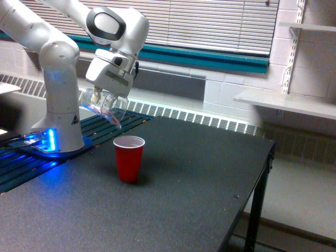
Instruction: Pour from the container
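Broadly, a dark speckled desk (194, 178) fills most of the exterior view, with a white wall, window blinds and a long radiator grille behind it. On the exterior view's left stands the white arm (58, 94), its base glowing blue. Its hand (105, 97) is clamped on the container (102, 107), a clear jar held in the air and tipped steeply, mouth pointing down toward the exterior view's right. Pinkish and pale pieces lie along the jar's lower wall, close to the lip.

Below and slightly to the right of that lip, well apart from it in height, a red cup (129, 158) stands upright on the desk, white inside. Whether anything lies in it I cannot tell, and pieces are visible spilling out past the jar's lip.

By my reading the pour is at its tipping stage, with the contents already sliding out. The jar looks light, rigid and smooth-walled, probably slippery and perhaps brittle, so a firm hold across the body, near the base and clear of the mouth, suits it best, as the hand appears to have it. Loose pieces will likely go in a rush, and some may miss the red cup unless the lip is brought over it.
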